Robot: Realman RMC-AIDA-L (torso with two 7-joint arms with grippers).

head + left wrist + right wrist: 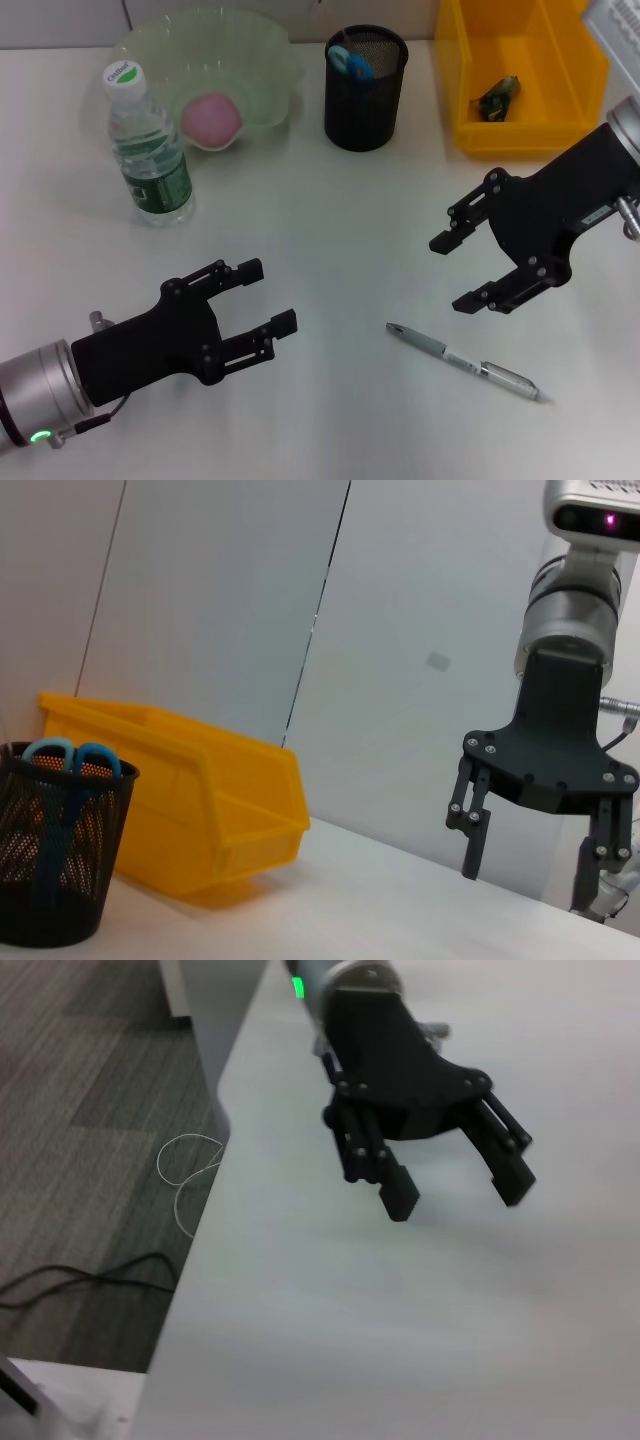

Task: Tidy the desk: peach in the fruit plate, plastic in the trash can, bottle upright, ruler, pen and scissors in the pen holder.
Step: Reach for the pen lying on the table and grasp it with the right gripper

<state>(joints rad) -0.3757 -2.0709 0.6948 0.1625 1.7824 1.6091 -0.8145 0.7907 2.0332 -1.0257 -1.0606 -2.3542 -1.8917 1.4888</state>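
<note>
2 spread grippers, left gripper (268,295) and right gripper (458,272), flank the pen (462,361); bottle (148,147) label unreadable.

A pink peach (211,119) is sitting in a pale green translucent fruit plate (262,55). Blue-handled scissors (351,62) are showing in the black mesh pen holder (365,95). Beyond the black right claw (458,270) a yellow bin (530,70) is standing; a silver pen (462,361) is lying just beside that claw on the white counter (330,220).
</note>
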